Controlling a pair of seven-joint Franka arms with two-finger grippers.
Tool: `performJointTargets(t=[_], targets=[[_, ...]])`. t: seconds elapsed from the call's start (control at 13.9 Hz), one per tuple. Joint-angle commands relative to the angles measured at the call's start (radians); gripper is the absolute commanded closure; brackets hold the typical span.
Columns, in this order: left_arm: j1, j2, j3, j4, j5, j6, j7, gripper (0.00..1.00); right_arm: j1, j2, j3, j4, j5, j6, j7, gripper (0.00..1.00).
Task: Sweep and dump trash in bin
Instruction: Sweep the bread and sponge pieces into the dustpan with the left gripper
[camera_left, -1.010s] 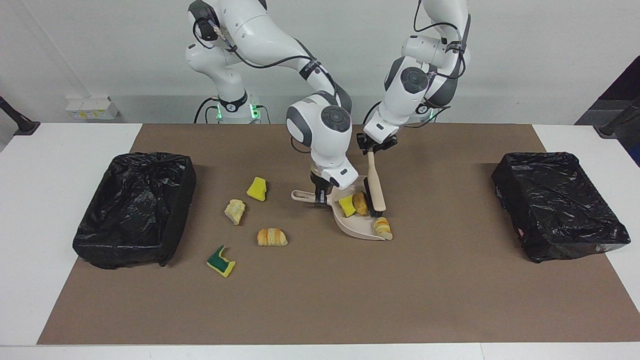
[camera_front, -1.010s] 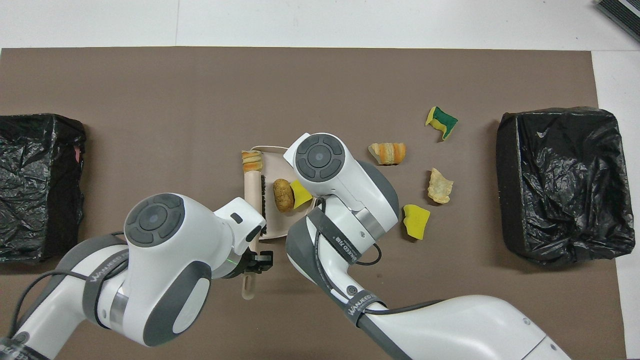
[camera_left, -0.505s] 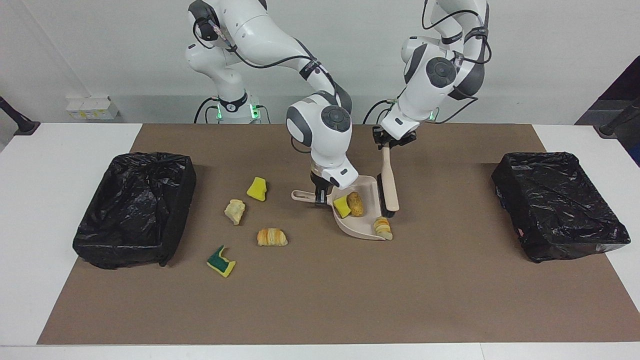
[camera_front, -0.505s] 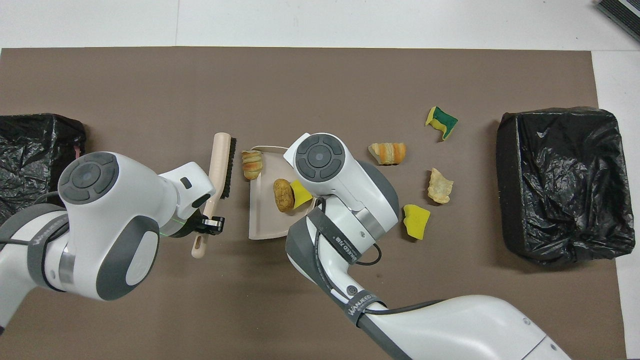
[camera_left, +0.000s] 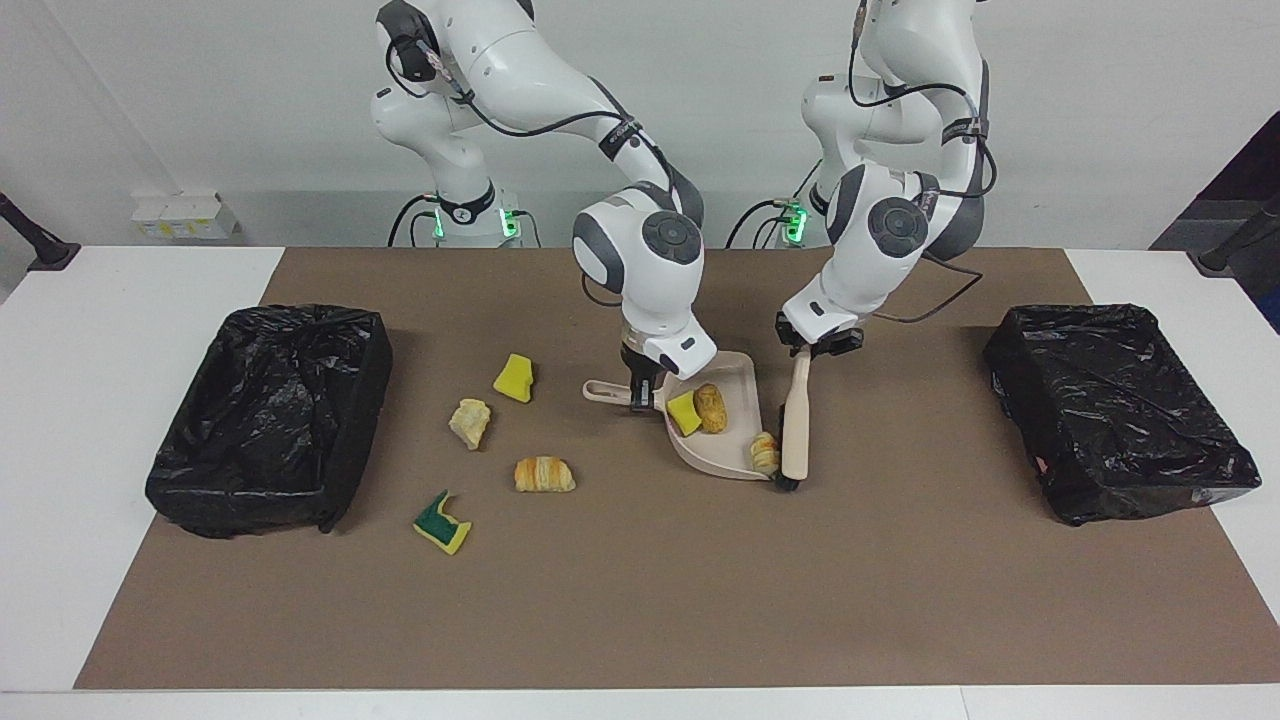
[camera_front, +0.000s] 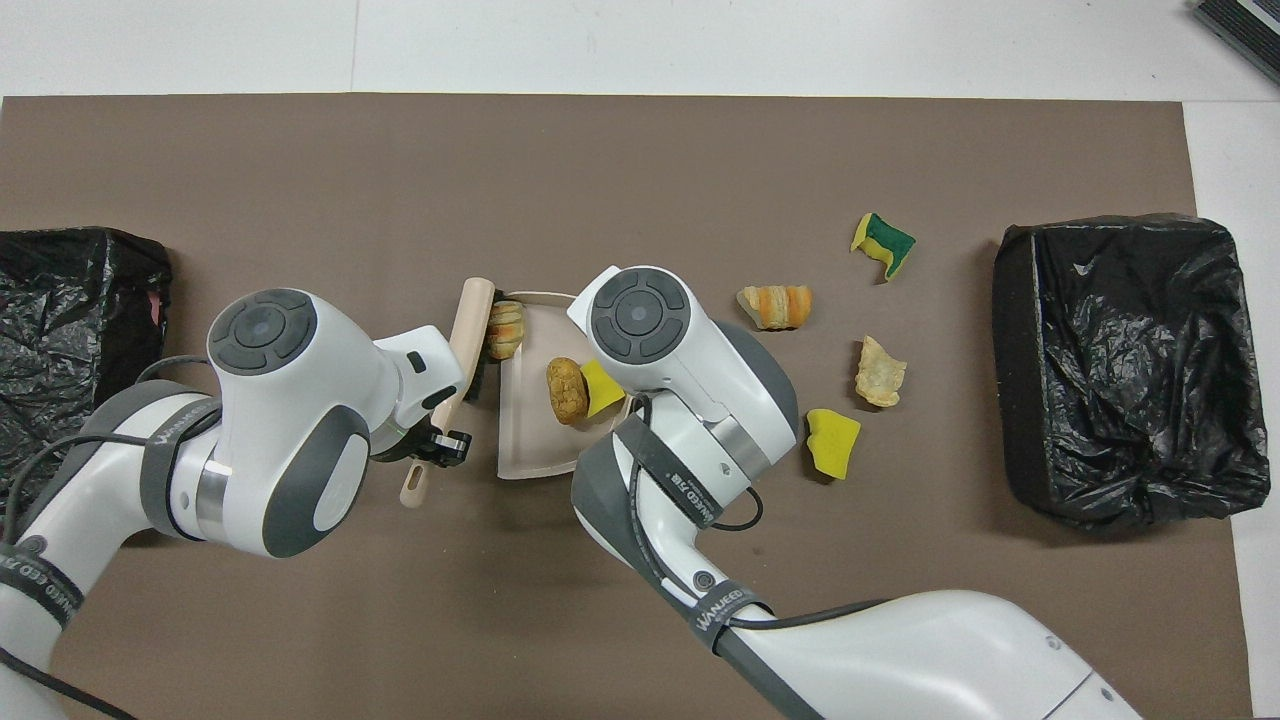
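My right gripper (camera_left: 640, 395) is shut on the handle of the beige dustpan (camera_left: 737, 384), which rests on the brown mat. In the pan lie a yellow sponge bit (camera_left: 684, 413) and a brown bread piece (camera_left: 711, 407). A small croissant (camera_left: 765, 452) sits at the pan's lip. My left gripper (camera_left: 812, 348) is shut on the handle of a beige brush (camera_left: 796, 425), whose bristles touch that croissant. More trash lies loose toward the right arm's end: a yellow sponge (camera_left: 514, 378), a pale bread chunk (camera_left: 470, 422), a croissant (camera_left: 544, 474) and a green-and-yellow sponge (camera_left: 442, 523).
Two bins lined with black bags stand on the mat, one at the right arm's end (camera_left: 270, 415) and one at the left arm's end (camera_left: 1120, 410). The brown mat (camera_left: 640, 600) covers most of the white table.
My left arm lifted the brush out of the dustpan, swung it toward its own end of the table, then brought it down against the croissant at the pan's lip. The right arm and dustpan stayed still.
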Motion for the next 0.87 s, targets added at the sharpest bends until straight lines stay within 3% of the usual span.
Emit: performJointTargets(t=[0.0,0.14,0.65,0.79], targets=[[-0.025,-0.035,0.006,-0.002,0.0,-0.074,-0.007,1.0,0.001,-0.022,0.008,-0.05,-0.004,0.029,0.026,1.0],[-0.026,-0.055,0.003,-0.002,-0.011,-0.132,-0.008,1.0,-0.004,-0.02,0.007,-0.05,-0.004,0.029,0.015,1.0],[-0.074,-0.101,0.008,0.006,-0.091,-0.148,-0.051,1.0,-0.005,-0.02,0.007,-0.05,-0.004,0.029,0.015,1.0],[-0.066,-0.148,0.017,0.019,-0.092,-0.163,-0.053,1.0,-0.011,-0.02,0.007,-0.05,-0.004,0.03,0.01,1.0]])
